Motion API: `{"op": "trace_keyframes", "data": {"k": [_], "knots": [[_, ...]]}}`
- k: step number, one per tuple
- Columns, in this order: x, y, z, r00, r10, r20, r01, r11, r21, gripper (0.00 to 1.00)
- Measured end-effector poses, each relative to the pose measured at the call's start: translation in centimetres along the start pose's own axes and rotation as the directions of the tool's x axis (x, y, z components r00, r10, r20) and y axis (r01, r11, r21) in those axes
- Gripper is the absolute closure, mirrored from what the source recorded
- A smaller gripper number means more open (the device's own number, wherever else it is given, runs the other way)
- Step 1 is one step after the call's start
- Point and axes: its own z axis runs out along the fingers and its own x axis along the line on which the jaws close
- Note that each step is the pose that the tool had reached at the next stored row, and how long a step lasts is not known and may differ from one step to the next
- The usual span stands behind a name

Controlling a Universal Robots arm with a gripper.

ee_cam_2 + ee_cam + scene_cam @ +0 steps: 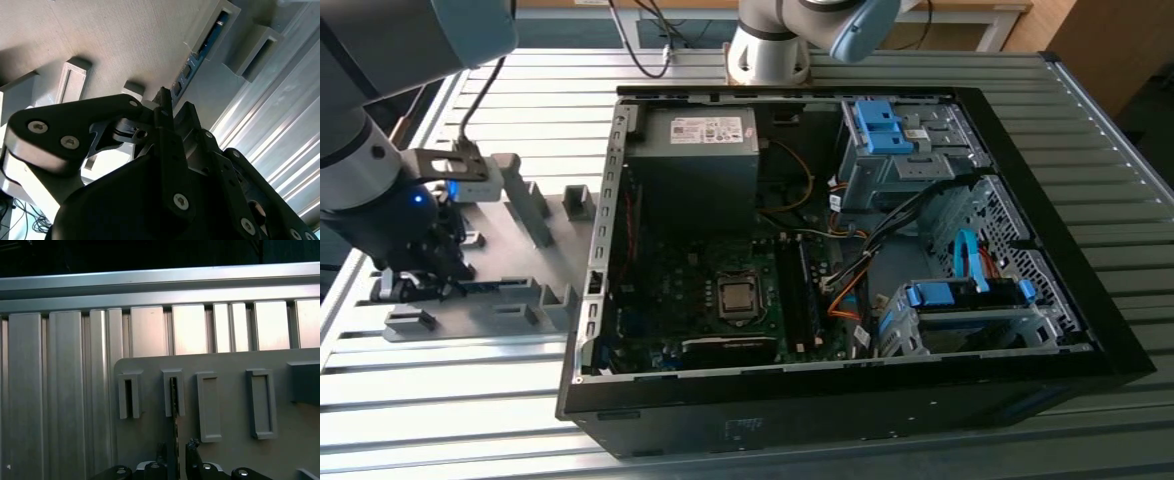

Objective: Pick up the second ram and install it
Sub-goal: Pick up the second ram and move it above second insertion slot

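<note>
Second ram (pixel 174 400) between downward tool's (pixel 176 446) jaws

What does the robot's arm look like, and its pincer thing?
The arm is made of thick round tubes, silvery grey with grey-blue caps at the joints. A black cable hangs beside it, and a little blue light glows near the wrist. The pincer is black and chunky, built of flat plates with shiny round screws.

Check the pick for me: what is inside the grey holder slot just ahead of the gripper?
The second ram stands on edge in the slot, its length running back to the gripper. The slot walls hide its bottom edge and far end.
</note>
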Motion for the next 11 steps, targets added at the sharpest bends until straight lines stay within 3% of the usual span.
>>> {"op": "trace_keyframes", "data": {"k": [11], "knots": [[-0.05,0.05,0.32,1.0000,0.000,0.0001,0.000,1.0000,0.0001,0.71]]}}
